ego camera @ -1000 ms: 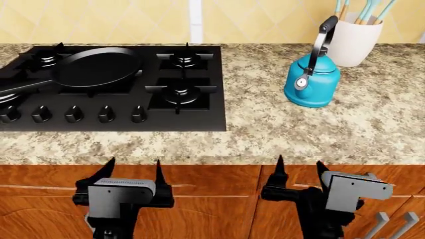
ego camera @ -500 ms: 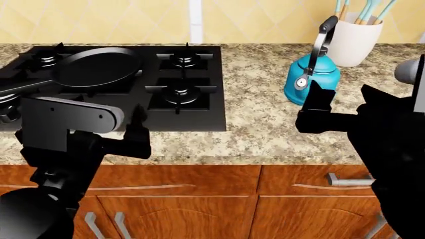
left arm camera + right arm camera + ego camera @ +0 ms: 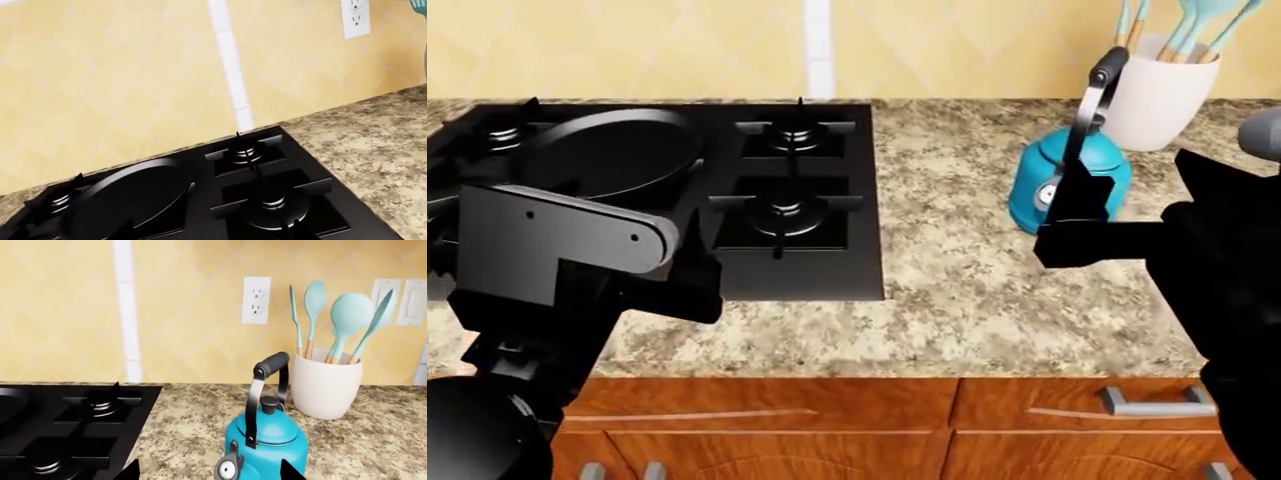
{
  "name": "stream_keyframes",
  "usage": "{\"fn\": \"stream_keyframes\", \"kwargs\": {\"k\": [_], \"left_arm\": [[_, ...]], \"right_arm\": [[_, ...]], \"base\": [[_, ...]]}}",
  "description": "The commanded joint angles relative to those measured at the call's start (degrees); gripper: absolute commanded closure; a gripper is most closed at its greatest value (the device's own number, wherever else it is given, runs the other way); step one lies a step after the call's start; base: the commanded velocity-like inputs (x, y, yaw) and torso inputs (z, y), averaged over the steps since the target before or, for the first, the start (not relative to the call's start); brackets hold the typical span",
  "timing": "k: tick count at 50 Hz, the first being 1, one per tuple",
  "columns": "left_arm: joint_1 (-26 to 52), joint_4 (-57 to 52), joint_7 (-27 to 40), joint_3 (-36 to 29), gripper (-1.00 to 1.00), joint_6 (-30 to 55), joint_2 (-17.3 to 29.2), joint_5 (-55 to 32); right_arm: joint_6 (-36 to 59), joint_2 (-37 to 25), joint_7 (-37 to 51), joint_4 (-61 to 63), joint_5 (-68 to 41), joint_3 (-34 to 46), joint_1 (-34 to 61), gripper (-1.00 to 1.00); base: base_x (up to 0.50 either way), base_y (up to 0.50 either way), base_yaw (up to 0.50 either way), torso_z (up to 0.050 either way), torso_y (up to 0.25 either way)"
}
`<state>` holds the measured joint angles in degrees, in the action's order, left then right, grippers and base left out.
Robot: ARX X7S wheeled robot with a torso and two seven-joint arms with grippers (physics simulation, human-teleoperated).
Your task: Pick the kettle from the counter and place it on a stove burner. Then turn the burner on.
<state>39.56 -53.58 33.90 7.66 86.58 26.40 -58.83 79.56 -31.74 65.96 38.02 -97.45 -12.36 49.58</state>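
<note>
The teal-blue kettle (image 3: 1070,185) stands upright on the granite counter (image 3: 961,270), right of the stove; it also shows in the right wrist view (image 3: 267,437). My right gripper (image 3: 1132,178) is open and empty just in front of the kettle, one fingertip overlapping its body in the head view; in the wrist view one tip is in front of the kettle's body, the other well left of it. Two small stove burners (image 3: 785,208) (image 3: 797,130) sit on the stove's right side, bare. My left gripper (image 3: 687,275) is open and empty over the stove's front edge, facing the near small burner (image 3: 270,202).
A black pan (image 3: 607,150) covers the large burner left of the small ones. A white utensil jar (image 3: 1158,95) stands close behind the kettle by the tiled wall. My left arm hides the stove knobs. Wooden cabinet doors (image 3: 827,430) lie below the counter.
Both arms rose from below the counter's edge to over it. The right gripper moved up close to the kettle. The head view shifted a little. The kettle has not moved.
</note>
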Motion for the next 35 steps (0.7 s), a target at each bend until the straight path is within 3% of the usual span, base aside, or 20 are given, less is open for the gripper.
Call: {"fn": "stream_keyframes", "kwargs": {"k": [1,5,26,35], "left_arm": [[0.4,0.9,2.1,-1.6,-1.00,-0.5,1.8,-1.9],[0.1,1.5,1.8,-2.8,-1.00,-2.4,2.2,-0.9],[0.1,2.4,3.5,-4.5,-1.00,-4.2,4.1,-2.5],[-1.1,3.1,2.8,-6.0,-1.00,-6.9,5.0,-0.9]], "right_arm": [[0.3,0.1,-4.2,0.7,4.9,-0.3,-2.4,-1.00],[-0.5,-0.1,-0.5,0.3,0.9,1.3,-0.8,-1.00],[-1.7,-0.4,-4.9,0.7,8.8,1.8,-4.0,-1.00],[-2.0,-1.1,-4.3,0.6,8.7,2.6,-3.0,-1.00]], "base": [[0.30,0.00,0.00,0.000,0.000],[0.29,0.00,0.00,0.000,0.000],[0.28,0.00,0.00,0.000,0.001],[0.07,0.00,0.00,0.000,0.000]]}}
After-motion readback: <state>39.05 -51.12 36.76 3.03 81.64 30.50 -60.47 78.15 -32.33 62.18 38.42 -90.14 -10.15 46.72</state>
